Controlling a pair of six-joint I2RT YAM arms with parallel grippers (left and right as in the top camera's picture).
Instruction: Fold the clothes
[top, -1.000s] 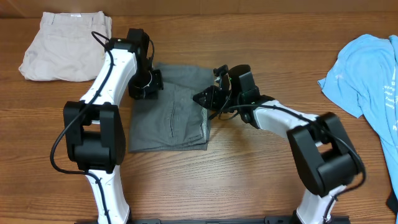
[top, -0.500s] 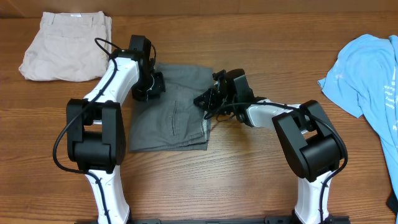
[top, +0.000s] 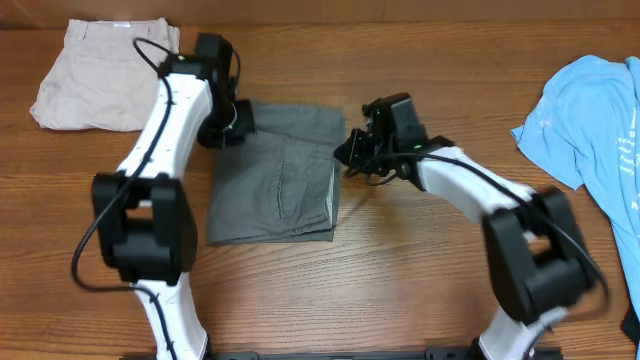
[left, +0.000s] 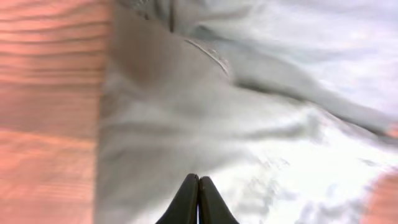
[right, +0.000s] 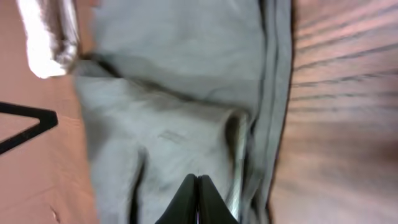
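**Cotton on wood: grey shorts flat at centre, both tools pinched closed**

And here we are over the grey shorts (top: 275, 175), lying mid-surface as a soft upright rectangle, slightly taller than wide. The cloth is matte mid-grey cotton. A stitched seam runs down its middle, and layered edges stack along the right side, where a paler lining peeks out. The top edge is a touch rumpled and the lower edge lies straight.

Up close, the left tool (left: 198, 186) has its two black fingers pressed tight together, hovering over creased grey fabric beside a stitched pocket line. No cloth shows between the tips. From overhead it sits at the shorts' top left corner.

Over on the other side, the right tool (right: 196, 186) is likewise pressed closed, tips together with nothing visibly caught. It points at the thick, ridged right hem of the shorts, just beside the upper right edge.

Further out, the beige shorts (top: 105, 75) rest folded in the far left corner, waistband up. The light-blue T-shirt (top: 595, 110) sprawls loosely at the far right, well apart. Everything lies on the wooden surface (top: 400, 280), warm brown with long horizontal grain.
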